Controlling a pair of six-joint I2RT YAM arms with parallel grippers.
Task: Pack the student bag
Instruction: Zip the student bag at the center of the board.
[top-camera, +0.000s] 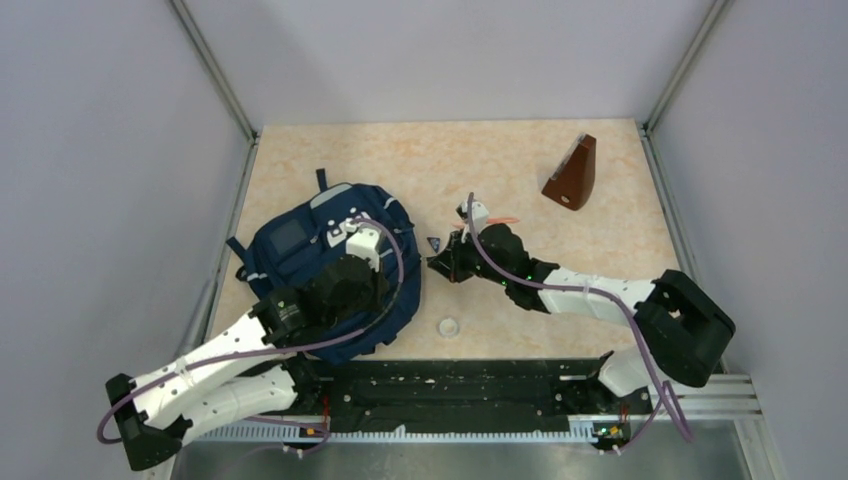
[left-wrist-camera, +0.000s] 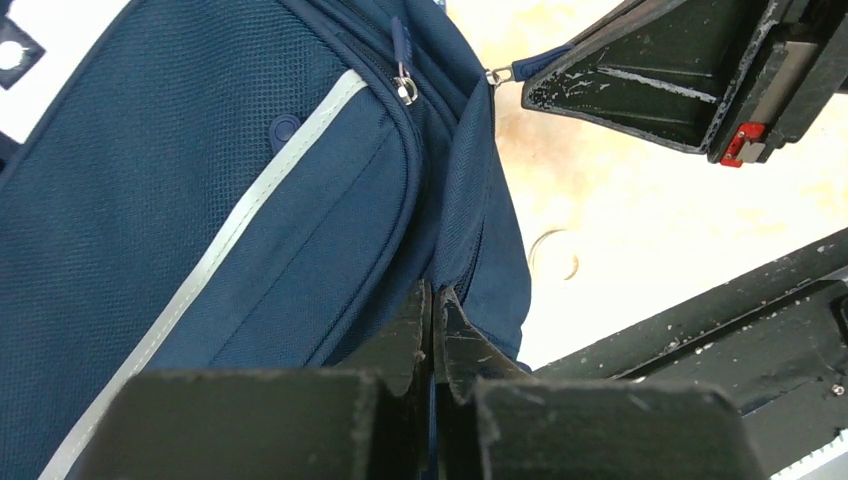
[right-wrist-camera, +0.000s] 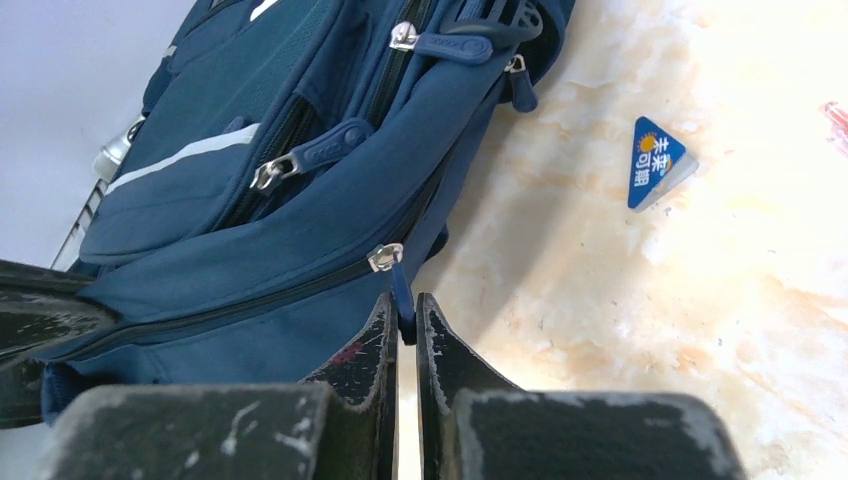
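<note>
ok so both tools are clamped down here: the left tool (left-wrist-camera: 433, 300) has its scuffed black fingers pressed together with only a sliver of gap, pinching a fold of fabric on the side wall of the student bag (top-camera: 300, 245). The right tool (right-wrist-camera: 403, 312) is squeezed just as narrow on a navy zipper pull (right-wrist-camera: 402, 288), which hangs off a silver slider on the bag's long side zip. In the overhead view the bag lies flat on the tabletop (top-camera: 520, 150) at around 9 o'clock from the middle, and the right tool meets it at its 3 o'clock edge. It's soft woven navy cloth, kind of a fine mesh weave up close, with a pale grey stripe curving round the front pocket, white patches, and a few more zips with rubbery-looking navy tabs. The tabletop is a smooth beige marbled sheet. Loose stuff: a small blue triangular card (right-wrist-camera: 655, 160) with print on it just off the right tool at 12 o'clock, a little white round cap (top-camera: 449, 326) at 6 o'clock near the front edge, and a glossy brown wedge (top-camera: 572, 175) well apart at about 2 o'clock
</note>
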